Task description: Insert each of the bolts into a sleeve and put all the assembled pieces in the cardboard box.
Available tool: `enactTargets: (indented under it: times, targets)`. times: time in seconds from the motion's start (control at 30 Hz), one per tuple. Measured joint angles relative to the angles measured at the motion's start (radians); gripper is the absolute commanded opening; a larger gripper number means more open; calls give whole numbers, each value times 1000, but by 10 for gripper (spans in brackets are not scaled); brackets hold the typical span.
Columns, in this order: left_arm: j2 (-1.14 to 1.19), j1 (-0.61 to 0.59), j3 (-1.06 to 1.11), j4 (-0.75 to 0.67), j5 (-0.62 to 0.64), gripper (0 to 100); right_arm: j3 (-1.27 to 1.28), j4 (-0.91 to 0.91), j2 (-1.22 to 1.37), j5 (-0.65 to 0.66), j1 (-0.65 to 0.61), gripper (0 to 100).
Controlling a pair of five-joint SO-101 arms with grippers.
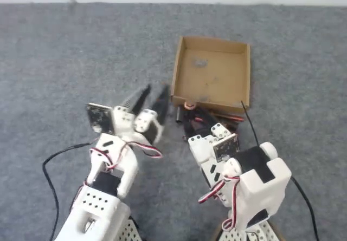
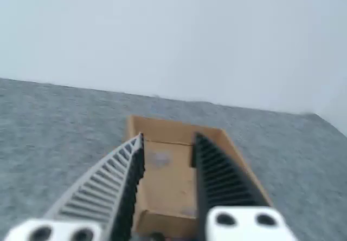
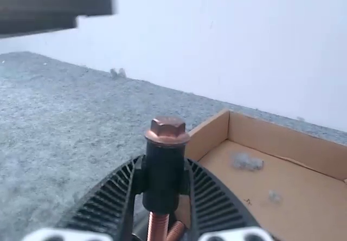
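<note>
Where the right arm ends by the near left corner of the cardboard box (image 1: 178, 67), the right hand (image 3: 162, 184) is clamped on a black sleeve (image 3: 162, 168), with one ribbed finger pressed against each side. A copper bolt (image 3: 167, 129) sits in the sleeve. Its hexagonal head and flange rest on the sleeve's upper end, and its threaded shank shows out of the lower end between the fingers. In the high view the bolt head lies just outside the box's near wall, close to the left corner.

The left hand (image 1: 155, 96) is to the left of the right hand, above the grey counter (image 1: 70, 51) and near the same box corner. Its two black fingers (image 2: 111, 189) are spread apart with nothing between them. They point toward the box, and the box interior is visible through the gap.

The box stands open side up on the far right part of the counter. Its floor carries small tufts of grey fluff (image 3: 246, 161). A white wall (image 2: 173, 35) runs along the far edge of the counter.
</note>
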Motion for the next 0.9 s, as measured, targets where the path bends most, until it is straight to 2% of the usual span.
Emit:
enactTargets:
  times: [0.3, 0.47, 0.57, 0.77, 0.9]
  targets:
    - [-5, -183, 57, 201, 3, 11, 55, -6, -141, 0, 14, 6]
    - [-5, -219, 69, 328, 5, 12, 74, 107, -253, 0, 100, 6]
    - [-5, -218, 69, 419, -46, 12, 71, 190, -322, 0, 135, 6]
    - [-5, -218, 69, 552, -284, 12, 68, 433, -491, 0, 138, 6]
    - [-5, -216, 69, 559, -310, 12, 57, 698, -655, 0, 164, 6]
